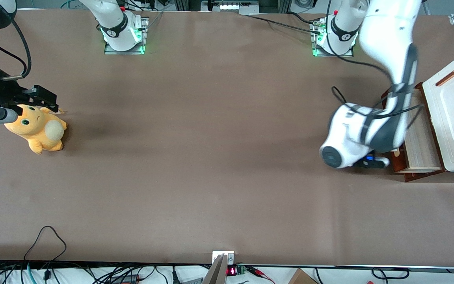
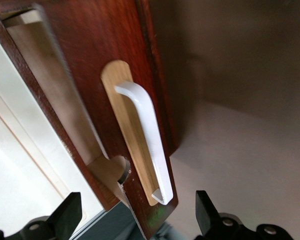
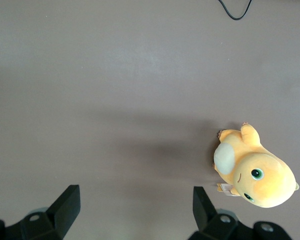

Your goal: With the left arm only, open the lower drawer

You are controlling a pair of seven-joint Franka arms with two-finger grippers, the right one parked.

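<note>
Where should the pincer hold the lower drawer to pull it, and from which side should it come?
On the white bar handle of the lower drawer. The bar stands off its pale wood strip, leaving a gap for a finger. Probably best to come straight at the drawer front, one finger on each long side of the bar. The pincer is open, facing the front, with the handle still ahead of its fingertips.

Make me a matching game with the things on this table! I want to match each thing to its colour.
Things:
1. lower drawer front
2. drawer handle
3. plush toy
4. gripper fingers, open near the handle

Colours:
A. white
B. black
C. orange-yellow
D. dark reddish-brown

Pairs: 1-D, 2-A, 3-C, 4-B
</note>
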